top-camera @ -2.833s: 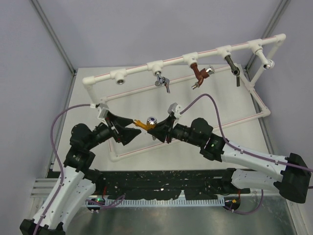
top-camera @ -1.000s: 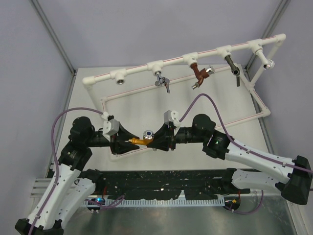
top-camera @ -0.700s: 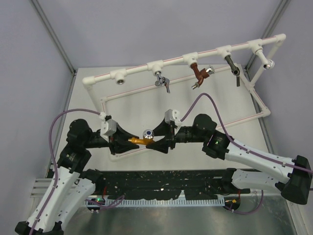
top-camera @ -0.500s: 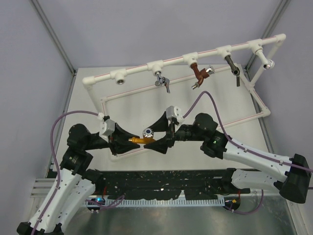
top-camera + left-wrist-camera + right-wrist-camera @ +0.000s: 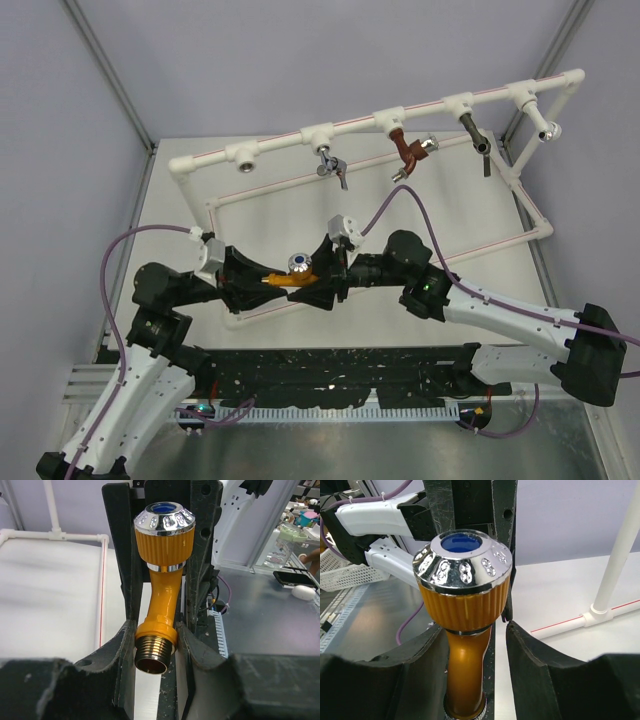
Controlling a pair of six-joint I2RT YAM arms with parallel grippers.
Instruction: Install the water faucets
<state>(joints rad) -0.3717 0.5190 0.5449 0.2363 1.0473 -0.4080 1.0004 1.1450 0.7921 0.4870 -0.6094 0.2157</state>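
The water faucet (image 5: 280, 279) hangs in the air above the bench (image 5: 450, 230), a little left of centre in the overhead view, between the two arms. The left end effector (image 5: 155, 647) is clamped on it: in the left wrist view its two black fingers press from both sides on the orange collar just above the brass-coloured threaded end (image 5: 151, 661). This end is left free, probably so that it can enter the empty socket (image 5: 243, 155) at the upper left of the white pipe frame (image 5: 350, 125). The right end effector (image 5: 474, 630) stands around the ribbed orange body under the knob (image 5: 298, 262). Its fingers are very near on both sides, but whether they press cannot be told. This looks like a handover or a re-grip for a better angle. The faucet is glossy orange-yellow metal with a bent neck, and the knob is a round chrome cap with small dimples and a blue centre. A reddish-brown tap (image 5: 405, 153) and a silver tap (image 5: 331, 165) hang from the frame in the upper middle.
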